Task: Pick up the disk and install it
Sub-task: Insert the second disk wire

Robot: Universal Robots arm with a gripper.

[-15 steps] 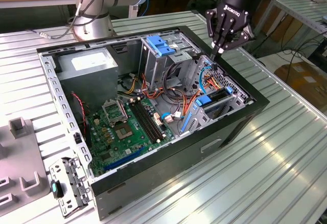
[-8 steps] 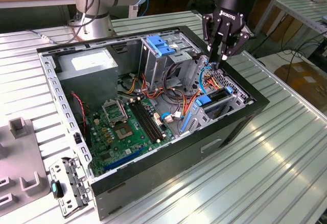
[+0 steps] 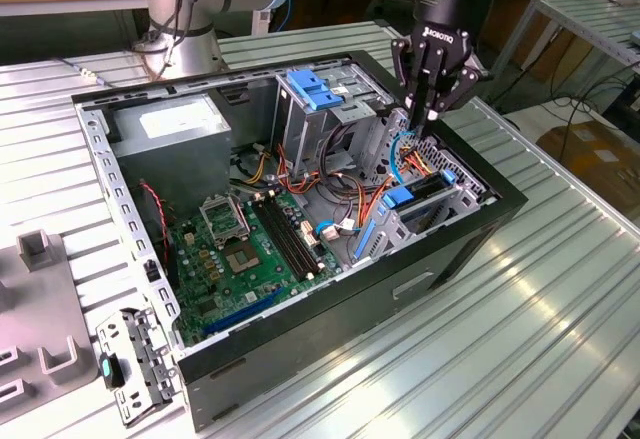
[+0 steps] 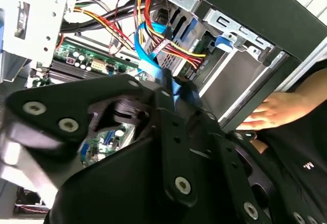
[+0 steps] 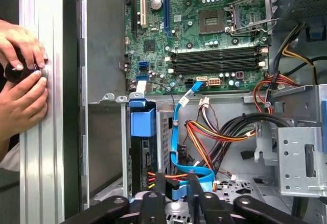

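The disk (image 3: 430, 189) sits edge-up as a dark slab inside the small drive cage at the case's front corner, on the exterior view's right, with a blue plastic piece (image 3: 398, 197) at its end. In the first wrist view the same bay (image 5: 146, 155) lies under a blue latch (image 5: 142, 119). My gripper (image 3: 425, 114) hangs just above that cage, with its fingers drawn together and a blue cable seen between them. A blue flat cable (image 5: 176, 132) runs up from the board past the fingers (image 5: 153, 198).
The open computer case (image 3: 130, 229) lies on a slatted metal table, with the motherboard (image 3: 240, 249), a grey power supply (image 3: 175, 124) and an upper cage with blue rails (image 3: 315, 89). A person's hands (image 5: 20, 76) rest on the table beside the case. A loose bracket (image 3: 140, 359) lies in front.
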